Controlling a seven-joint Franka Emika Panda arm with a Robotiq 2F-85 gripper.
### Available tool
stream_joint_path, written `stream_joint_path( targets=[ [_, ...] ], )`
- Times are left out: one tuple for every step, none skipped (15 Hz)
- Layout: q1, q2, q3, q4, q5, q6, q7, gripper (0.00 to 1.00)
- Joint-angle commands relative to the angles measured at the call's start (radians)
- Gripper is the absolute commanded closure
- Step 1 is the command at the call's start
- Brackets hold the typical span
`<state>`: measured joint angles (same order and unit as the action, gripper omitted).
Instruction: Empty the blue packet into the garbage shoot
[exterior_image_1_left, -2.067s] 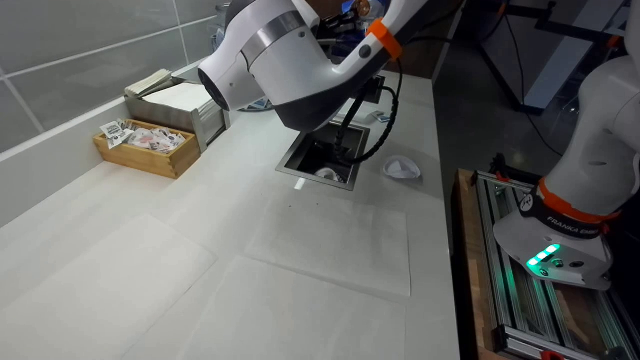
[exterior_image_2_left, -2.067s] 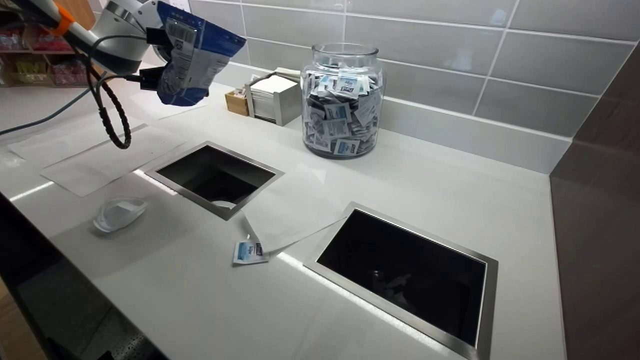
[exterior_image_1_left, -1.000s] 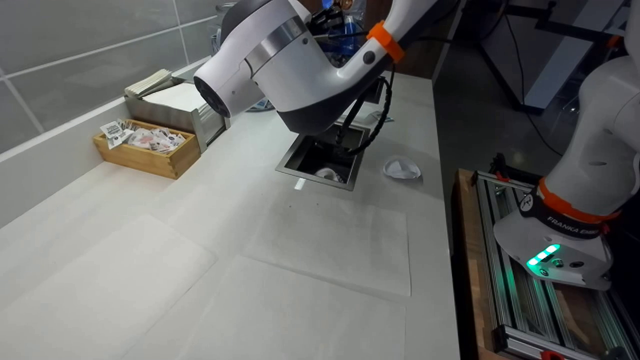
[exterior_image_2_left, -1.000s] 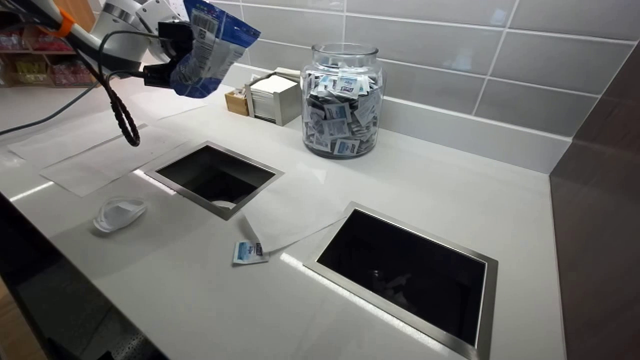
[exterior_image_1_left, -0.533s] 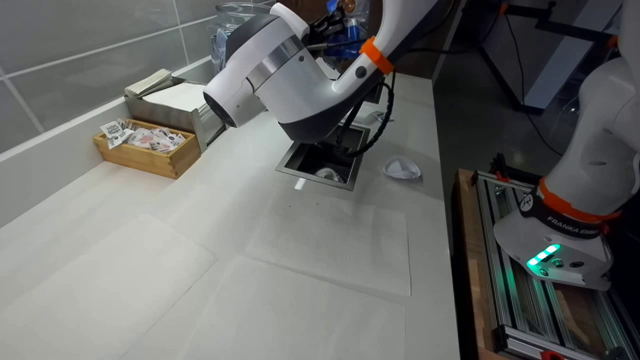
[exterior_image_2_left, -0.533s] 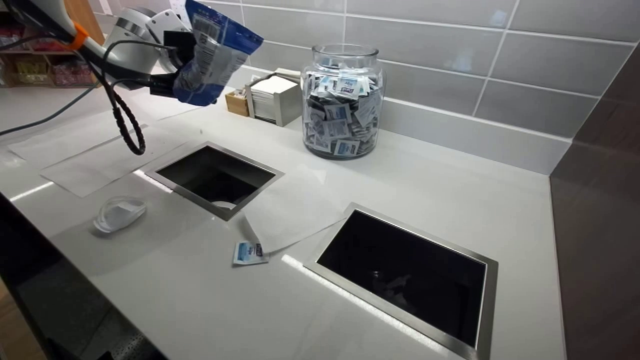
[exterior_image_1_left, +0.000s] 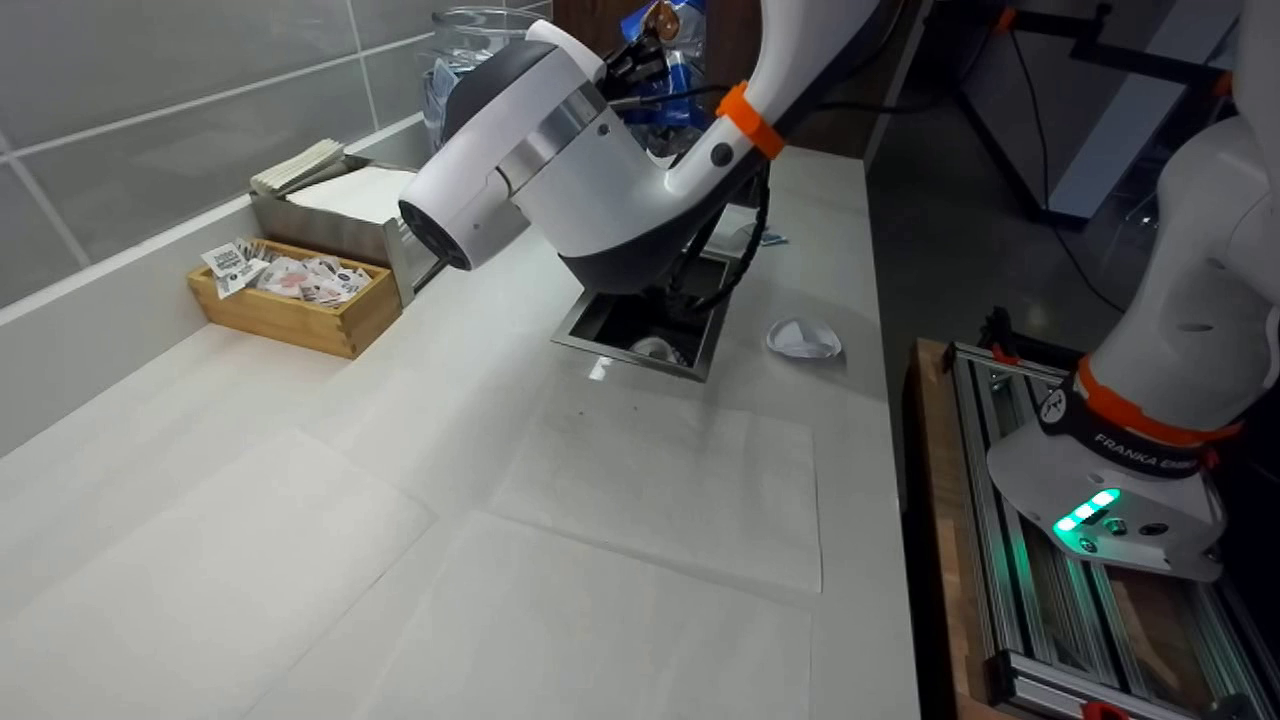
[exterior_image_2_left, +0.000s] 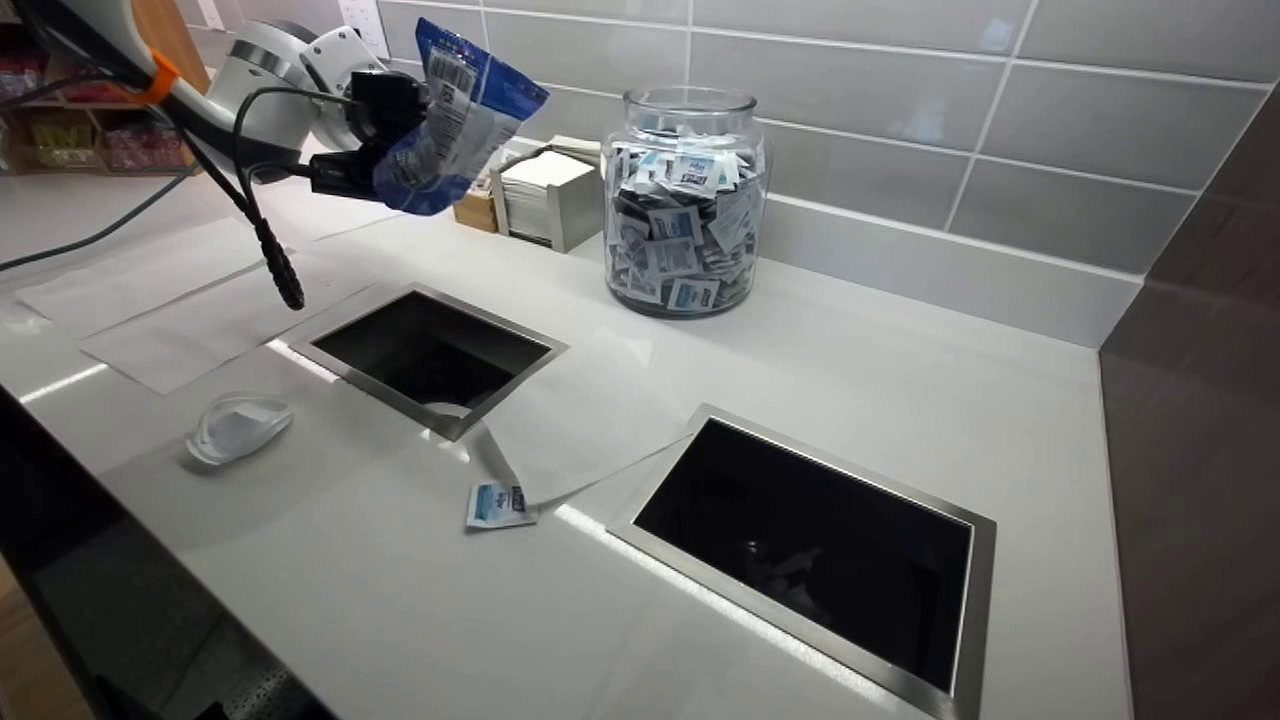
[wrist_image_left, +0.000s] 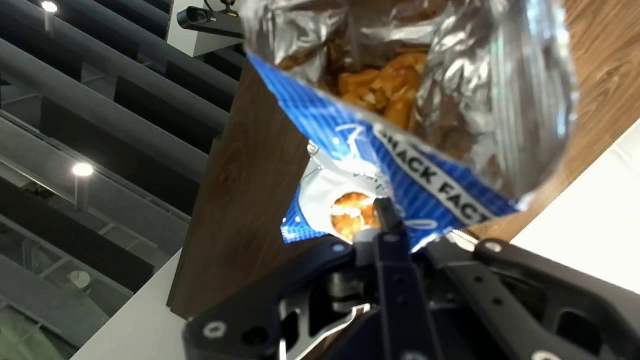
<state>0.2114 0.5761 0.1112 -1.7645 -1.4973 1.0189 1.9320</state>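
The blue packet (exterior_image_2_left: 450, 130) is held up above the counter, its top leaning right in an exterior view. It shows partly in an exterior view (exterior_image_1_left: 680, 80) behind the arm. In the wrist view the packet (wrist_image_left: 440, 185) is open at the top, with orange-brown snack pieces inside. My gripper (wrist_image_left: 407, 244) is shut on it; the gripper also shows in an exterior view (exterior_image_2_left: 375, 140). Two square metal-rimmed chute openings are in the counter: a nearer one (exterior_image_2_left: 385, 398) and a larger one (exterior_image_2_left: 978, 600). The arm partly covers the nearer opening (exterior_image_1_left: 640, 360) in an exterior view.
A glass jar of sachets (exterior_image_2_left: 685, 220) stands by the tiled wall. A napkin holder (exterior_image_2_left: 550, 200) and a wooden sachet box (exterior_image_1_left: 300, 315) are along the wall. A crumpled white cup (exterior_image_2_left: 240, 430), a loose sachet (exterior_image_2_left: 500, 505) and paper sheets (exterior_image_1_left: 660, 480) lie on the counter.
The packet and gripper have shifted sideways, toward the jar side in an exterior view, with the packet sinking slightly. The arm's cable swings. The packet stays held.
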Motion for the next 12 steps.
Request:
stream_joint_path(
  targets=[
    [-0.011, 0.017, 0.014, 0.034, 0.071, -0.032, -0.062, 1.00],
    [-0.004, 0.029, 0.000, 0.049, 0.075, -0.067, -0.047, 1.00],
    [0.001, 0.029, -0.008, 0.045, 0.060, -0.081, -0.033, 1.00],
    [-0.003, 0.024, 0.002, 0.042, 0.071, -0.078, -0.045, 1.00],
    [-0.007, 0.026, 0.007, 0.051, 0.088, -0.081, -0.049, 1.00],
    [-0.003, 0.030, 0.000, 0.046, 0.075, -0.089, -0.052, 1.00],
    [0.004, 0.041, -0.013, 0.056, 0.059, -0.115, -0.017, 1.00],
    [0.001, 0.037, -0.006, 0.050, 0.067, -0.115, -0.042, 1.00],
    [0.010, 0.048, -0.021, 0.055, 0.037, -0.148, -0.012, 1.00],
    [0.019, 0.054, -0.031, 0.048, 0.001, -0.179, -0.007, 1.00],
    [0.023, 0.059, -0.034, 0.046, -0.021, -0.205, 0.000, 1.00],
    [0.019, 0.062, -0.028, 0.050, -0.020, -0.218, -0.003, 1.00]
  ],
)
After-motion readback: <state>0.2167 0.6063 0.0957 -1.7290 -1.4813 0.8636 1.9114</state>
